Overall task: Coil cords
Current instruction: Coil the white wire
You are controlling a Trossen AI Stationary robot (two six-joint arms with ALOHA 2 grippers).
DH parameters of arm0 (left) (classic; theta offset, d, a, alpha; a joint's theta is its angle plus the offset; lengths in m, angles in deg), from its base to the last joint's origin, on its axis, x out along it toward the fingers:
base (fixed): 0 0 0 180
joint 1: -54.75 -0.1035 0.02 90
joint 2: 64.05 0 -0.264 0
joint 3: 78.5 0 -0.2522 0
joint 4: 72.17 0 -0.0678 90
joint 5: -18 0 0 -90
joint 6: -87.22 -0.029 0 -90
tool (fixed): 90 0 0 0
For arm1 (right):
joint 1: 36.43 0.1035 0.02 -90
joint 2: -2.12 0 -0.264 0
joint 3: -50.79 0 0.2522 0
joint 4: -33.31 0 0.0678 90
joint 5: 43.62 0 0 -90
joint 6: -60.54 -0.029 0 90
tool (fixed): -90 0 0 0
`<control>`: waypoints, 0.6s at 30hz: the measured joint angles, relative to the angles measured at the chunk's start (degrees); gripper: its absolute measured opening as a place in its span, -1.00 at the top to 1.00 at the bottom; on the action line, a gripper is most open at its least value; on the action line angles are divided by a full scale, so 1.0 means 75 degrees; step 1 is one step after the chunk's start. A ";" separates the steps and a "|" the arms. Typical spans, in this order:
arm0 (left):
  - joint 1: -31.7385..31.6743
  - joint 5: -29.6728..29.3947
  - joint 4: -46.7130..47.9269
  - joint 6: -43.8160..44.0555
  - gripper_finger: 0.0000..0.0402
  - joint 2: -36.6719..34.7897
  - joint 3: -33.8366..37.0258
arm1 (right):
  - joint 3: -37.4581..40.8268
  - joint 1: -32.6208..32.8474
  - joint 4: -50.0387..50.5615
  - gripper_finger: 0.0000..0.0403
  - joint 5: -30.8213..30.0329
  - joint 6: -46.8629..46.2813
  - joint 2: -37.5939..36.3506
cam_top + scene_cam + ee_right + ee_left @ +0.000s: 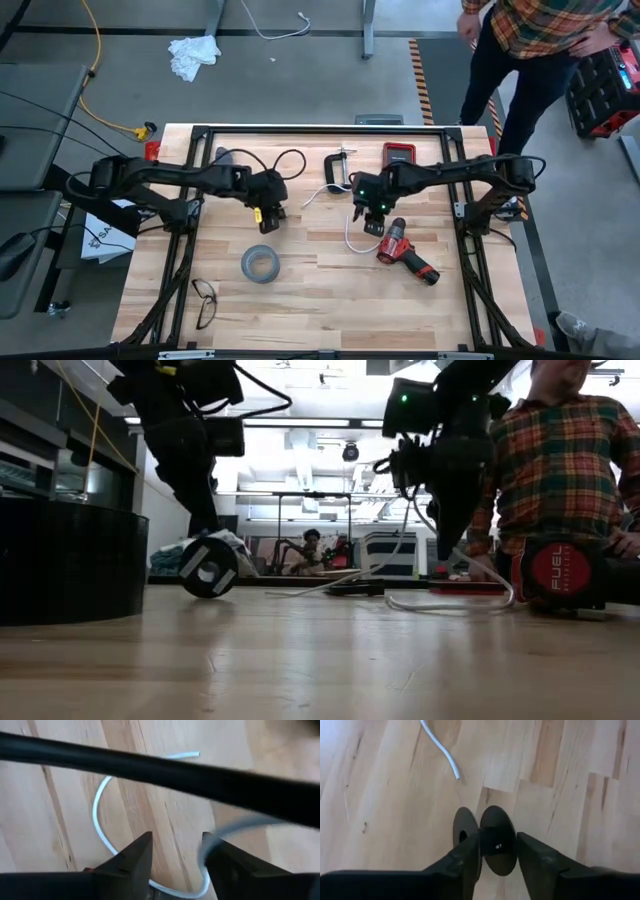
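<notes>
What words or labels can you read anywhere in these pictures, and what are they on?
"FUEL" on the red round end of the drill, low view; smaller line under it too blurred to read.
Partial "SA..." on a white sheet beside the table, high view; the rest is hidden.
White label on the spool: no readable text.
Red device at the table's far edge: any marking is too small to read.

Even indoor light; bright ceiling lamps [300, 435] glare in the low view, arms silhouetted; near worktop [320, 670] blurred.
</notes>
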 joint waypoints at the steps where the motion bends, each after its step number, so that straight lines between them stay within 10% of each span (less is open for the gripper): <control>1: -0.0019 0.0004 -0.0002 0.0028 0.30 -0.0080 -0.0009 | -0.0016 0.0019 0.0032 0.14 -0.0088 0.0011 -0.0076; 18: -0.0443 -0.0053 -0.1117 -0.0727 0.23 0.0528 -0.0617 | -0.1325 -0.0172 -0.0336 0.05 -0.1270 0.0632 -0.0554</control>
